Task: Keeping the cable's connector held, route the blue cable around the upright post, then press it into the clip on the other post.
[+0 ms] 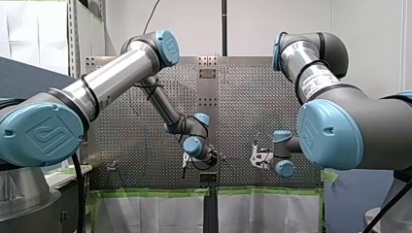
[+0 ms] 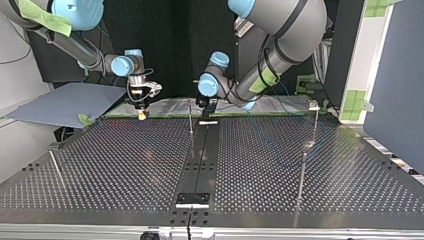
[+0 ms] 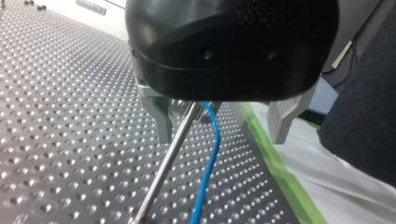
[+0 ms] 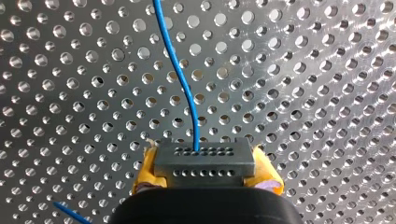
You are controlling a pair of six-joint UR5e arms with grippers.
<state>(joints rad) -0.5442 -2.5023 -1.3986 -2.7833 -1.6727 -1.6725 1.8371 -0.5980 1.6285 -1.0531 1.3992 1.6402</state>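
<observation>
Right jaws: clenched on connector [image 4: 204,161]; blue cable [image 4: 180,79] runs ahead of them over table [image 4: 303,93].
Left jaws: released, straddling post [image 3: 169,156] and blue cable.
Handling: hold gentle tension; sweep wide of the post.

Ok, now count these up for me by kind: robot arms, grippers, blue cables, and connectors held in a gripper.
Robot arms: 2, my left arm and my right arm
Grippers: 2, my left gripper and my right gripper
Blue cable: 1
Connector, held in my right gripper: 1
Total: 6
</observation>
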